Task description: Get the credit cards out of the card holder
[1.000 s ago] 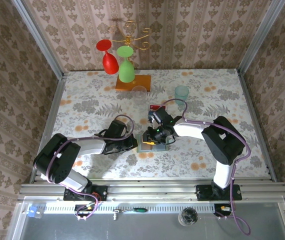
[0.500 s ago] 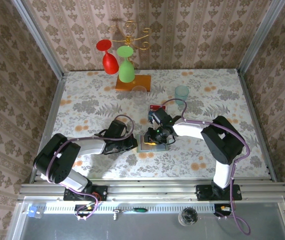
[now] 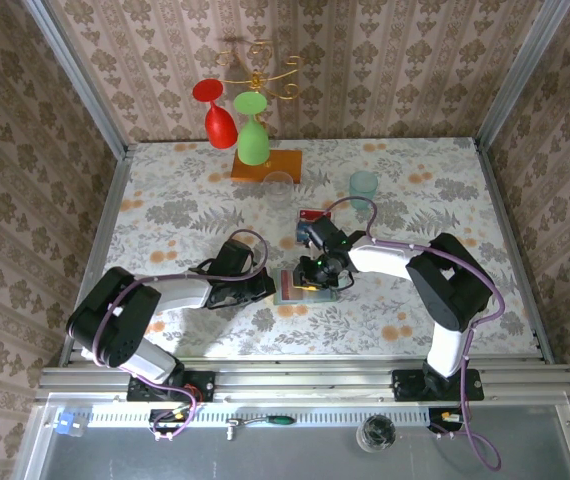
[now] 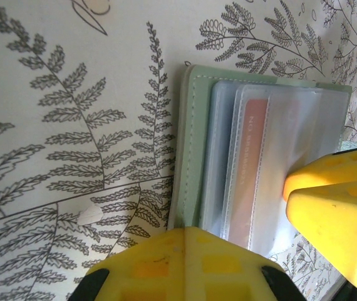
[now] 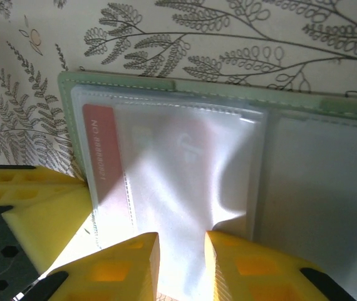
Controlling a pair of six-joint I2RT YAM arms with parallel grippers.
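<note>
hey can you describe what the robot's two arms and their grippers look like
Both arms mix black joint housings with pale grey-white links, and a purple cable loops along each. The left gripper and right gripper have bright yellow, blocky plastic fingers with square recesses moulded into their faces, mounted on black bodies.

We see the card holder (image 3: 299,288) lying open on the flowered table (image 3: 165,200), between the two arms. The left gripper (image 3: 268,289) touches its left edge, the right gripper (image 3: 315,280) is over it. A red card (image 3: 314,214) lies behind, near a teal cup (image 3: 363,185).
</note>
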